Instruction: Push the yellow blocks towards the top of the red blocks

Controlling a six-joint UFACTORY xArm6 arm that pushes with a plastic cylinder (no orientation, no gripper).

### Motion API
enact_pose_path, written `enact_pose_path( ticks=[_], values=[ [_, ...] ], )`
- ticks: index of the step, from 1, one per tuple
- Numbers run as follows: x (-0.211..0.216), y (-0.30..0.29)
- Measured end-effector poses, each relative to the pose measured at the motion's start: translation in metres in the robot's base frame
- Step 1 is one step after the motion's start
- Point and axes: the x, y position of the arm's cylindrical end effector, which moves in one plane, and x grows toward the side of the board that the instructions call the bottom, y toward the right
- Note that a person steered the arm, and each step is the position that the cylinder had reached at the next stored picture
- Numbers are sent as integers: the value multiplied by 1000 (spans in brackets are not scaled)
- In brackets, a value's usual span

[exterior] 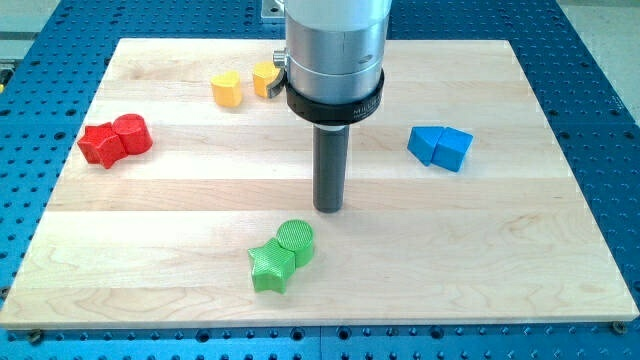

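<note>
My tip (329, 208) is a bare rod holding nothing, at frame centre just above the green blocks (282, 256). The 2 yellow blocks (241, 84) sit upper left of centre, the 2 red blocks (115, 139) at far left. Approaching carelessly could split the yellow pair or overshoot into red.

Bright, even light; sharp, soft shadows

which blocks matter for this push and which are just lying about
In the job: yellow blocks, red blocks, my tip.
Lying about: green blocks, blue blocks.
</note>
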Motion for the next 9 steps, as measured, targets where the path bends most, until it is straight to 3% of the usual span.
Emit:
enact_pose_path(
  ticks=[3, 6, 7, 9],
  values=[
    [3, -19],
    [-176, 3],
    [-190, -41],
    [-201, -52]
  ],
)
